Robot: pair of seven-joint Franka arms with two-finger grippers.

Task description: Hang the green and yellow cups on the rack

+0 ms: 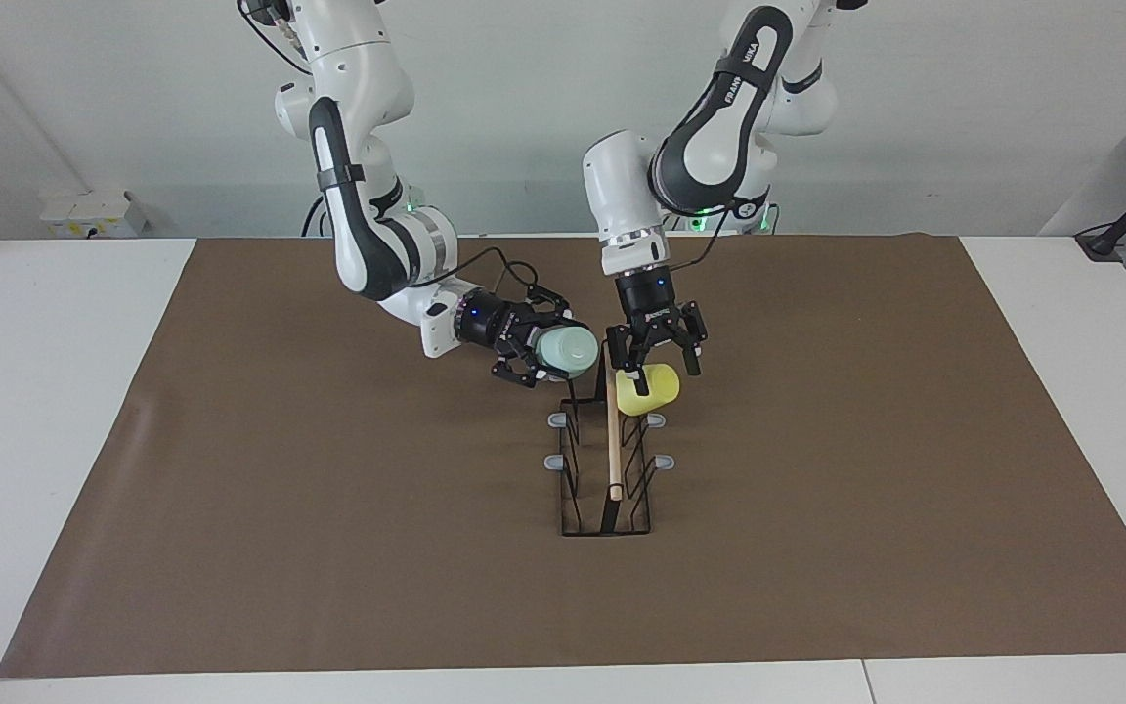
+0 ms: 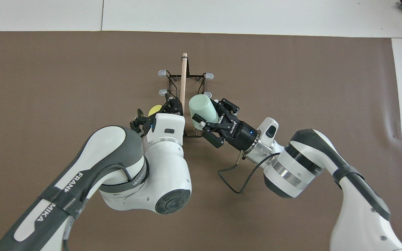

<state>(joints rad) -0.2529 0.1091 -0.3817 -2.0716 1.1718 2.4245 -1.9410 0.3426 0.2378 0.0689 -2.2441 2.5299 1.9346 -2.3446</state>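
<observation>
Rack [image 1: 607,469] at frame centre on brown mat [image 1: 231,508]. Yellow cup [image 1: 648,388] on rack peg nearest robots, left-arm side. Left gripper [image 1: 656,352] just above it, fingers spread, apparently clear of cup. Right gripper [image 1: 545,354] clamped on green cup [image 1: 568,351], held sideways over rack's robot end.

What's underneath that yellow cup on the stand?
The yellow cup sits tipped on the rack, over one of the side pegs nearest the robots. That peg is hidden by the cup, so how it seats cannot be seen. The left tool hangs open just above it.
</observation>
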